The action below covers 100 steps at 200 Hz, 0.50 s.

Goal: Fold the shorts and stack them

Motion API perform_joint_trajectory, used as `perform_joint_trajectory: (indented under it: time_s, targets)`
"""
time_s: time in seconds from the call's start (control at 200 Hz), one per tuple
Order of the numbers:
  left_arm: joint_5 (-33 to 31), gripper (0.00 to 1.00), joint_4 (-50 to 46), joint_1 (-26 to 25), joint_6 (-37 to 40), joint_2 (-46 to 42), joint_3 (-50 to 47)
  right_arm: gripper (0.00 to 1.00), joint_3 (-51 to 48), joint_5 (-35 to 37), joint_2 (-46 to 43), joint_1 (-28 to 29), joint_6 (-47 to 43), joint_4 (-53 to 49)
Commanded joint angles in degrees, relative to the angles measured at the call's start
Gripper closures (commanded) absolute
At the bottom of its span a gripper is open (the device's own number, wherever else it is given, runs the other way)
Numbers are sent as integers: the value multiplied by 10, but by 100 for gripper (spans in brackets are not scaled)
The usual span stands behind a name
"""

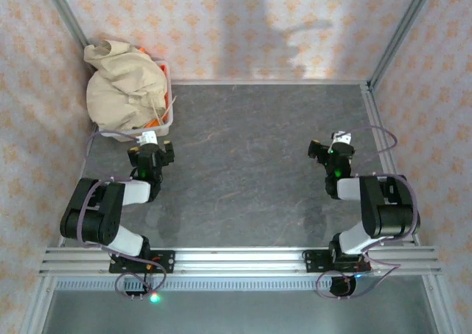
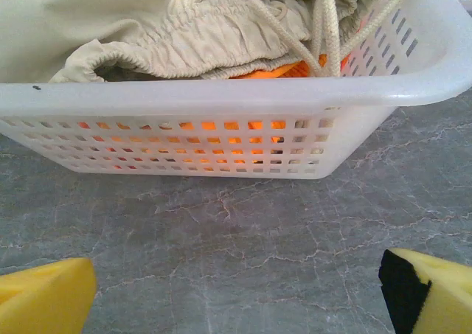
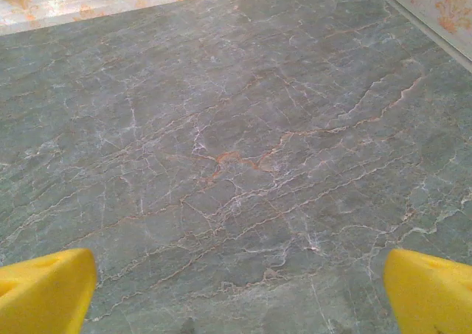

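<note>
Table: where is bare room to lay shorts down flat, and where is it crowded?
Bare: the wide middle of the table, between left claw and right claw, back to the far wall. Also a narrow strip between the left claw and the basket. Crowded: the far left corner, where the basket is heaped with shorts.

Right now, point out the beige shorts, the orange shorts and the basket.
beige shorts (image 2: 184,32), left wrist view, on the gathered waistband.
orange shorts (image 2: 284,71), left wrist view, on the patch showing just above the rim.
basket (image 2: 221,98), left wrist view, on the near rim.
</note>
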Motion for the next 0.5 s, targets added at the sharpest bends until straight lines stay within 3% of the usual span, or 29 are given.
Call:
perform_joint_trajectory:
  time_s: [0.0,0.495]
  targets:
    - [6,0,5,5,14,-3,11,1,11,0,-1,-3,-6,2]
    - [7,0,4,6,14,-3,12,1,13,-1,0,-3,-5,1]
